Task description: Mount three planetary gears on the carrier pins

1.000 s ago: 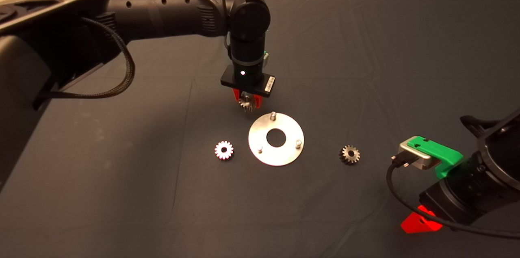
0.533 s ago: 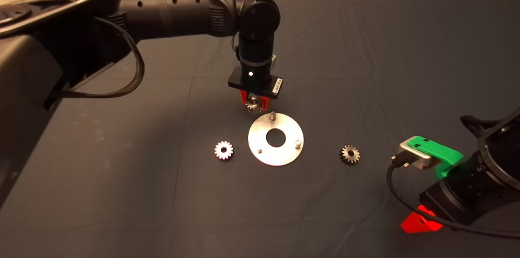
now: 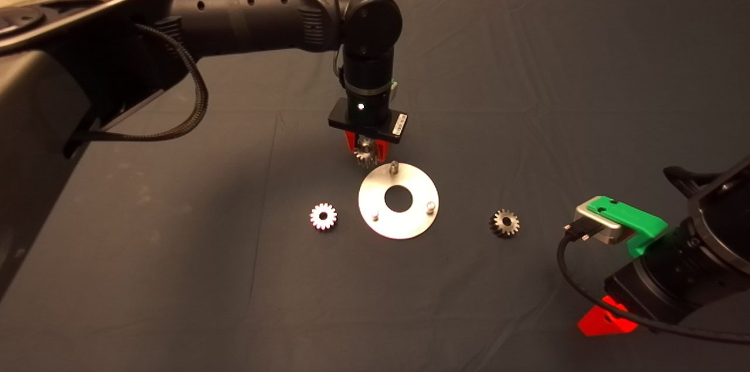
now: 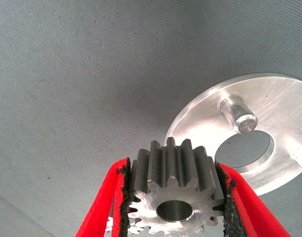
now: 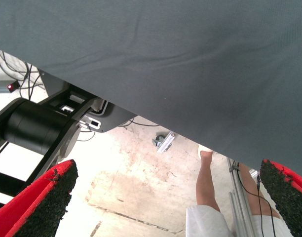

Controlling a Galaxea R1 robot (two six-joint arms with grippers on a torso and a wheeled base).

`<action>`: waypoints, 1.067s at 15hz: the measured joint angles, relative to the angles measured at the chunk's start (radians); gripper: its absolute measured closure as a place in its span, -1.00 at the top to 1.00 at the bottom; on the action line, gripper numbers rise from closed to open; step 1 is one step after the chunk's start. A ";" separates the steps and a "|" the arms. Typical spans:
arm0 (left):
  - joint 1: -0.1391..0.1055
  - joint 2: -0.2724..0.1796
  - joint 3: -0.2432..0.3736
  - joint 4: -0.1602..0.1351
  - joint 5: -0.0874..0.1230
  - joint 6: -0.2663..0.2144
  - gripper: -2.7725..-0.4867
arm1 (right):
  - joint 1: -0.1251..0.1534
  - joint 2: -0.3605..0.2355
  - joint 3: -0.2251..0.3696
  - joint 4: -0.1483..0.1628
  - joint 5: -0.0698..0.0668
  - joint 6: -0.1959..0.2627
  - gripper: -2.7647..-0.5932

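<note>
**Gear held just beside the disc**

A dark, faintly creased mat (image 3: 527, 67) is covering the table, with pale floor showing beyond its far edge. On it we are seeing a flat, shiny round disc (image 3: 398, 222) with a central hole and 3 short silvery carrier pins (image 3: 394, 166) standing upright on its face.

Our left gripper (image 3: 366, 152) is reaching in from the left and hanging above the mat just beside the disc's far rim, near 1 pin. Its red fingers (image 4: 99, 212) are clamped on a planetary gear (image 4: 173, 190): silvery-grey metal, straight ridged teeth, a round central bore, its flat face gleaming in the left wrist view.

2 more gears are lying flat on the mat, 1 brightly lit gear (image 3: 323, 217) to the left of the disc and 1 darker gear (image 3: 504, 222) to its right, both apart from it.

Our right gripper (image 5: 166, 197) is waiting at the lower right edge, its fingers spread wide; past the mat's edge its wrist view is showing floor and a person's leg (image 5: 208, 182).
</note>
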 joint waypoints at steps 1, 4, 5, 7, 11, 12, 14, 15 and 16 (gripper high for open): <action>0.000 0.000 0.000 -0.002 0.000 -0.001 -0.59 | 0.000 0.004 0.000 0.000 0.000 0.000 0.99; 0.000 0.005 0.000 -0.005 -0.001 -0.009 -0.59 | 0.000 0.004 0.000 0.000 0.000 0.000 0.99; 0.000 0.007 0.000 -0.006 -0.004 -0.011 -0.59 | 0.000 0.004 0.000 0.000 0.000 0.000 0.99; 0.000 0.008 0.000 -0.006 -0.022 -0.011 -0.59 | 0.000 0.004 0.000 0.000 0.000 0.000 0.99; 0.000 0.018 -0.003 -0.006 -0.061 -0.011 -0.59 | 0.000 0.005 0.000 0.000 0.000 0.000 0.99; 0.000 0.019 -0.003 -0.006 -0.065 -0.011 -0.59 | 0.000 0.004 0.000 0.000 0.000 0.000 0.99; 0.000 0.019 -0.003 -0.006 -0.079 -0.011 -0.59 | 0.000 0.004 0.000 0.000 0.000 0.000 0.99; 0.000 0.020 -0.003 -0.007 -0.085 -0.011 -0.59 | 0.000 0.004 0.000 0.000 0.000 0.000 0.99; 0.000 0.019 -0.003 -0.007 -0.087 -0.011 -0.59 | 0.000 0.004 0.000 0.000 0.000 0.000 0.99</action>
